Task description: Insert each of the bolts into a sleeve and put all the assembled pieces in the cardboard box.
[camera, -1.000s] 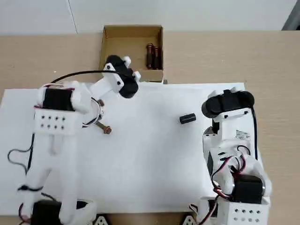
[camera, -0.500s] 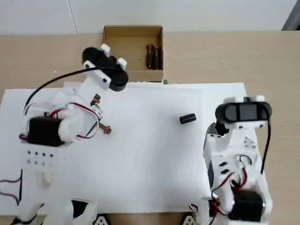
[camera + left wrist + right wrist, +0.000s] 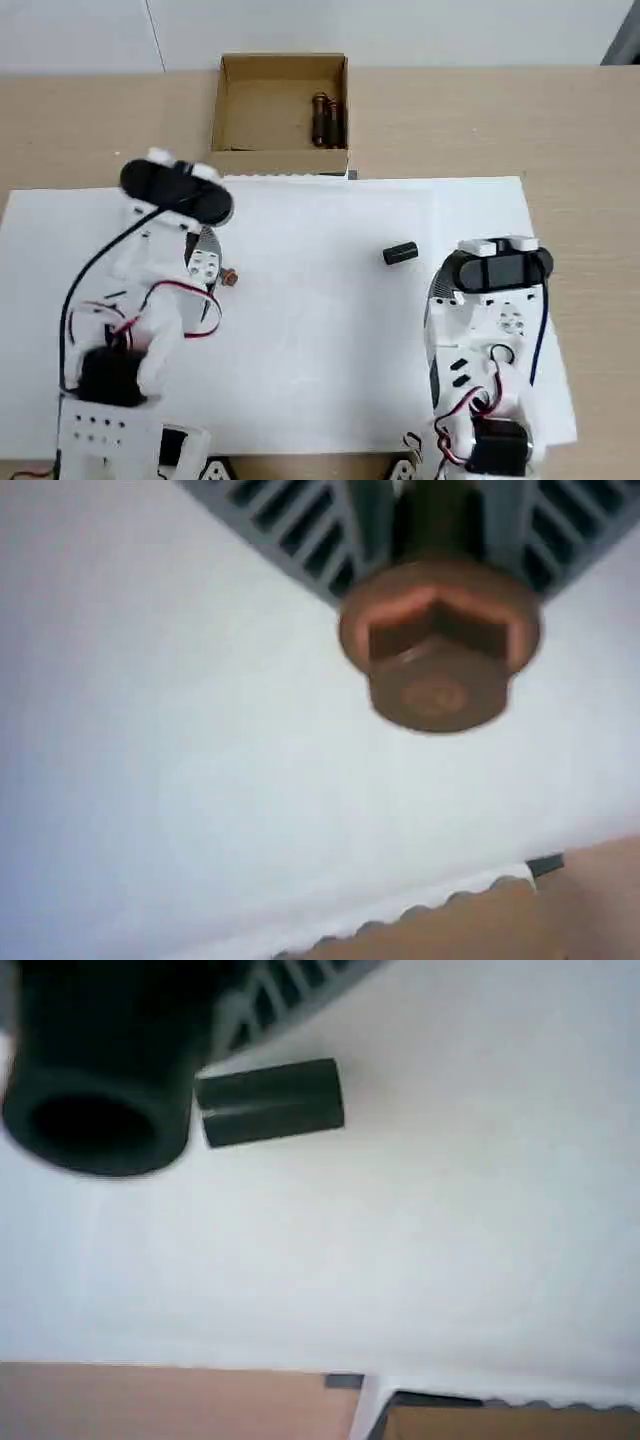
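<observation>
The stamped mark on the bolt [image 3: 438,650] head is too blurred to read. The bolt lies at the white sheet's [image 3: 320,350] 9 o'clock side, its shank running into the left gripper [image 3: 212,268], clamped or not I cannot tell, while the right gripper [image 3: 150,1040] grips a held sleeve [image 3: 95,1095] near the loose sleeve [image 3: 400,253], and 2 assembled pieces [image 3: 327,118] lie in the cardboard box [image 3: 283,62] at 12 o'clock. Since 1 second ago the left gripper has swung from the box front down onto the unmoved bolt, and the right gripper has drawn back toward 6 o'clock.

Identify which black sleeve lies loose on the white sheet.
The sleeve lying on its side on the sheet; the other sleeve is held in the right tool.
</observation>
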Robot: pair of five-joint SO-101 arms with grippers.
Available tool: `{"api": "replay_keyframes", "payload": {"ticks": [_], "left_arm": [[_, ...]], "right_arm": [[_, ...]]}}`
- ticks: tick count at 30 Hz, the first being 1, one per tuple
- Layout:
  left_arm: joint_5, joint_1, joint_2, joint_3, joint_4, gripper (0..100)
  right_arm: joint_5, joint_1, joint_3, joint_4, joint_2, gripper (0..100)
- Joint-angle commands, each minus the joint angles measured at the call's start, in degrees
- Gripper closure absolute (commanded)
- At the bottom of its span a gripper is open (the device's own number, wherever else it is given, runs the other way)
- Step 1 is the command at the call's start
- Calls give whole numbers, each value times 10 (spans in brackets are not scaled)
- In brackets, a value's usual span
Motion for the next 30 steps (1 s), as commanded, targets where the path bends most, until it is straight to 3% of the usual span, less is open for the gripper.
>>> {"api": "replay_keyframes", "payload": {"ticks": [1,5,9,20,27,30], "left_arm": [[57,0,-65,54,-62,995],[131,1,-135,123,-118,995],[187,6,-203,169,-125,995],[257,6,-387,309,-127,995],[403,25,-381,320,-164,992],[418,46,-381,320,-197,992]], "right_arm": [[6,-6,26,-44,-18,995],[4,-58,51,-74,-19,996],[4,-132,74,-109,-19,996],[6,-281,157,-200,-19,996],[12,-336,183,-233,-19,996],[48,-364,185,-233,-19,996]]}}
